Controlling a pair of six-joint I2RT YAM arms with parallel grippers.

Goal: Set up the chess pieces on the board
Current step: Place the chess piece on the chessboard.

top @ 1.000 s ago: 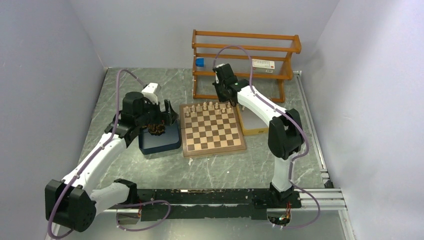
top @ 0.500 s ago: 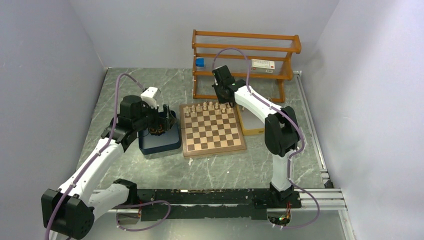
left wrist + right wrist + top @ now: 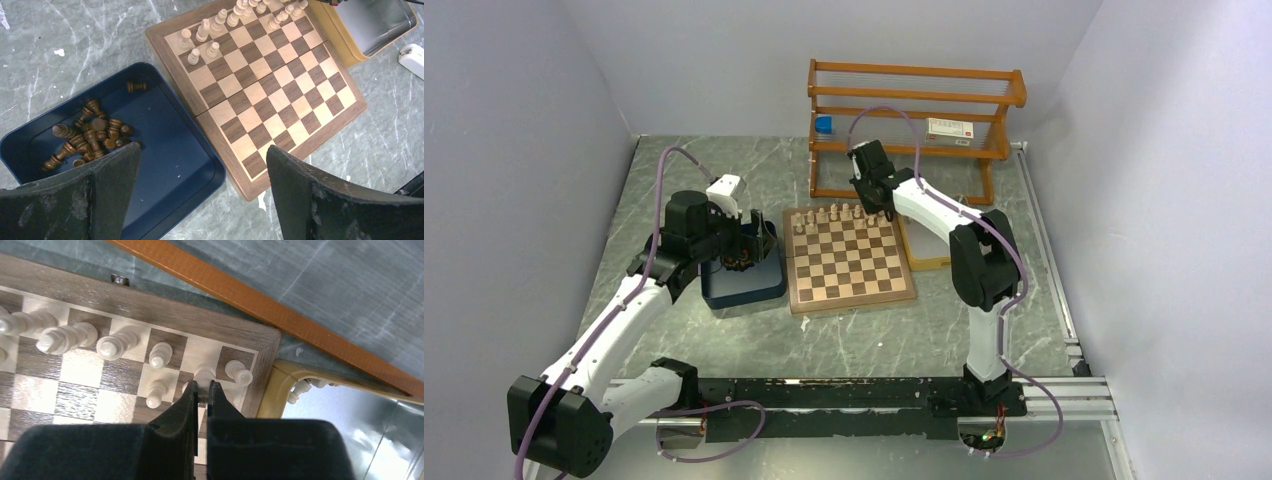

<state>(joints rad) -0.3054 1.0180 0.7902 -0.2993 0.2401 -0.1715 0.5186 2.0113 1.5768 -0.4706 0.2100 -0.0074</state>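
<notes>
The board (image 3: 849,258) lies mid-table, with cream chess pieces (image 3: 834,214) along its far rows. In the right wrist view my right gripper (image 3: 202,388) is shut on a cream piece (image 3: 205,372), which stands on the board (image 3: 75,390) next to the far right corner piece (image 3: 239,373). My left gripper (image 3: 204,150) is open and empty. It hovers over the dark blue tray (image 3: 170,150), where several dark brown pieces (image 3: 85,140) lie heaped at the far end. The left gripper also shows in the top view (image 3: 746,243).
A shallow tan tray (image 3: 929,250) sits against the board's right side, with a few cream pieces (image 3: 300,387) in its corner. An orange wooden rack (image 3: 914,120) stands behind the board. Grey walls close in on the left, back and right.
My right gripper has shifted slightly right and down onto the board's far right corner. My left arm has drawn back a little and then stayed still over the blue tray.
</notes>
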